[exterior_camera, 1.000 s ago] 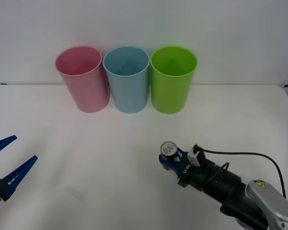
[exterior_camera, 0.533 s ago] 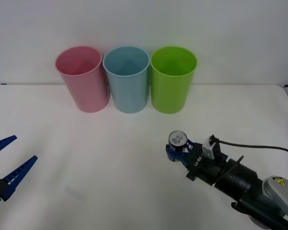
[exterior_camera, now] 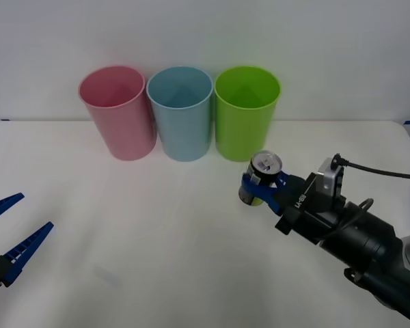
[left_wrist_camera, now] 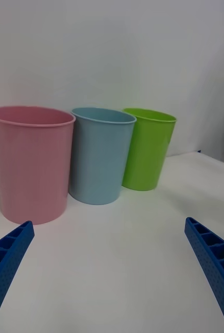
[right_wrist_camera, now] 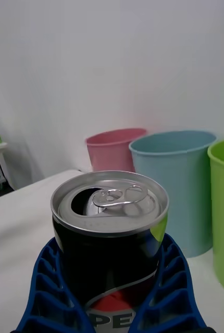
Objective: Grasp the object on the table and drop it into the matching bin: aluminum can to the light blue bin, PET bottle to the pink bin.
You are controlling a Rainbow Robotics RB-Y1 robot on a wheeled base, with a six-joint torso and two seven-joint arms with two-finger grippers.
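Note:
The aluminum can, dark with a silver pull-tab top, is held upright above the white table, with my right gripper shut on it. It hangs in front of the lime green bin, right of the light blue bin. The pink bin stands leftmost in the row. At the table's left edge my left gripper stays open with nothing between its fingers.
The three bins stand side by side at the back of the table against a white wall; the left wrist view shows the pink bin, light blue bin and green bin. A black cable trails from the right wrist.
My right gripper has lifted the can off the table and carried it up and back toward the bins. The left arm has not moved.

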